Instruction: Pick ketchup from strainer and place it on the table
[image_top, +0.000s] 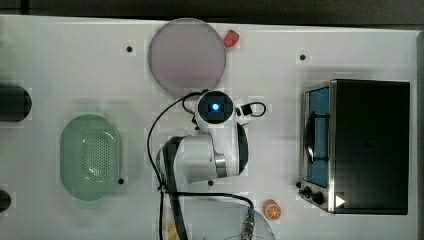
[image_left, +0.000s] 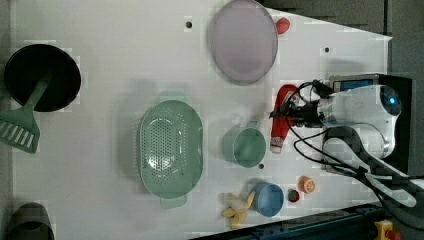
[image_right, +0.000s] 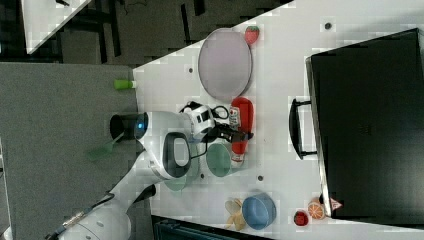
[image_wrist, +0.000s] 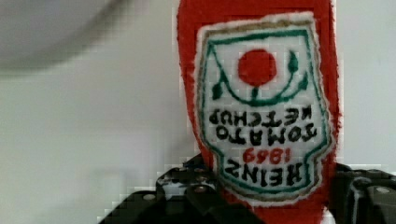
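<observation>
End effector (image_left: 283, 113) pinching the ketchup (image_left: 281, 116), beside teal cup (image_left: 244, 146), above the table (image_left: 115, 65)

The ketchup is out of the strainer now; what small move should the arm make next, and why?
Probably open the fingers and release. The ketchup already lies flat on the table beside the teal cup, the strainer is empty, and the fingers grip the bottle's middle.

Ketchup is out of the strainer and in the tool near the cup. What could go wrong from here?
1. The ketchup hangs right beside the teal cup; lowering it here could knock the cup.
2. The tool grips the bottle near its middle, lying lengthwise; released on the table, it may roll toward the cup.
</observation>
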